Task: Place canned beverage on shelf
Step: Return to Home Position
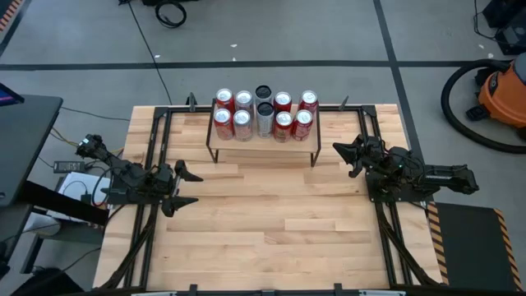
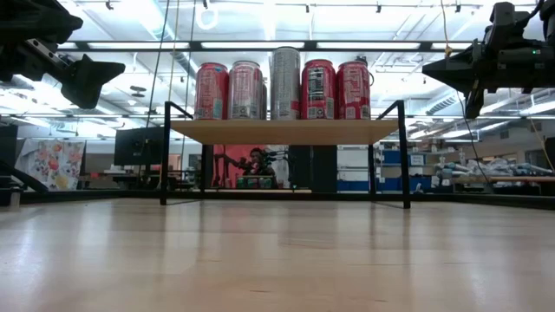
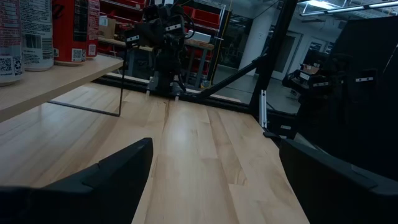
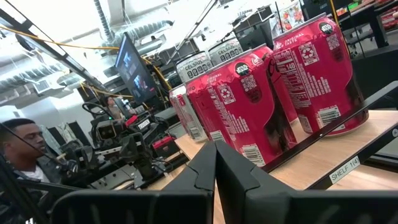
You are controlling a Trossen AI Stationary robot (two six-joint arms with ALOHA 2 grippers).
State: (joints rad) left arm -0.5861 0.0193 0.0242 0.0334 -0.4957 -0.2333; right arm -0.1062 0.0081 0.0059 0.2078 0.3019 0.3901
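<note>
The shelf [image 1: 263, 148], a low rack with a light wood top and thin black legs, stands at the table's far middle. Several cans [image 1: 263, 115] stand upright on its top [image 2: 284, 131], mostly red with a few silver ones; they also fill the right wrist view [image 4: 249, 106]. My left gripper [image 1: 191, 187] hangs open above the table's left side, level, with nothing between its fingers [image 3: 214, 180]. My right gripper [image 1: 337, 149] is shut at the table's right, just off the shelf's right end, with its tip pointing at the cans [image 4: 215, 171].
Bare wooden tabletop [image 1: 279, 230] lies between the arms and in front of the shelf. Black frame rails [image 1: 156, 148] run along the table's left and right sides. A person [image 4: 22, 146] sits beyond the table's left side. An orange vacuum [image 1: 501, 90] stands on the floor at the right.
</note>
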